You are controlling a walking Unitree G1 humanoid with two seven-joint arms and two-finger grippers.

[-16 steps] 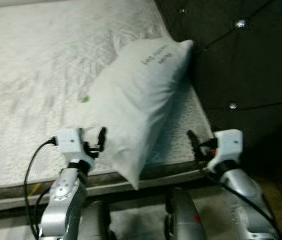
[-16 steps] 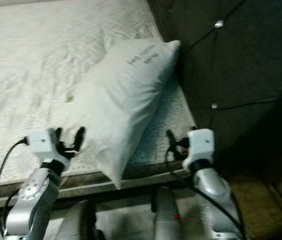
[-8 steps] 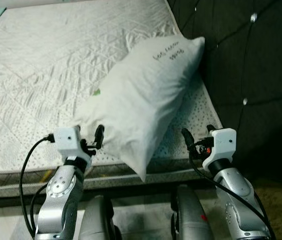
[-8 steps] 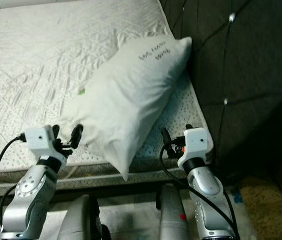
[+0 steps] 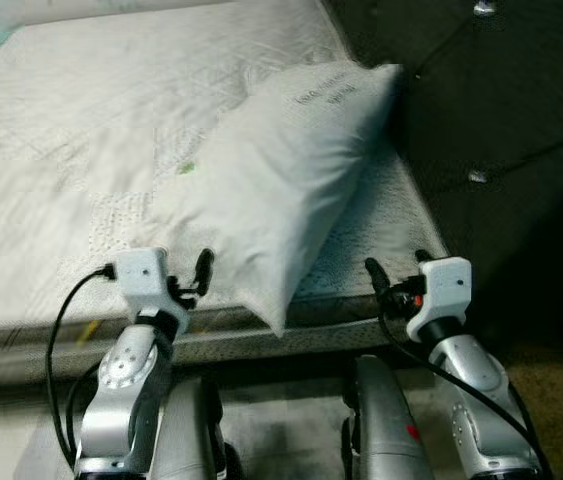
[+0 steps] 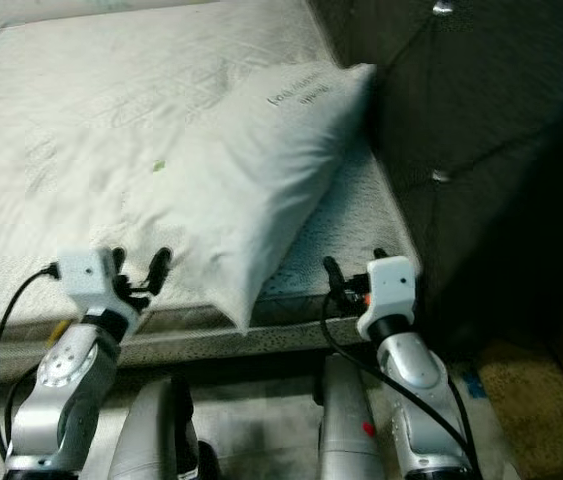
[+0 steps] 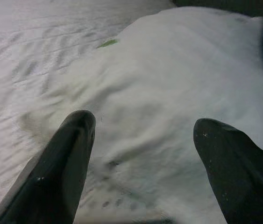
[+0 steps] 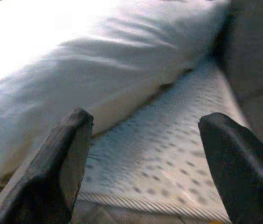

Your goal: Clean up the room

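A white pillow (image 5: 281, 180) with dark lettering lies slantwise on the bare mattress (image 5: 71, 130), its far end against the dark tufted headboard (image 5: 491, 120) and its near corner hanging over the bed's front edge. My left gripper (image 5: 186, 275) stands open just short of the pillow's near left side, with the pillow (image 7: 168, 93) spread beyond its fingertips (image 7: 75, 140). To the right of the pillow's near corner, my right gripper (image 5: 393, 282) is open at the mattress edge, looking along the pillow's (image 8: 122, 60) underside.
The quilted mattress (image 6: 81, 120) stretches far to the left. The headboard walls off the right side. A brownish rug (image 6: 526, 390) lies on the floor at the lower right. My own legs (image 5: 381, 430) stand against the bed frame.
The head camera has shifted, so the whole scene sits slightly differently. Both grippers keep about the same stance near the pillow, still open and holding nothing.
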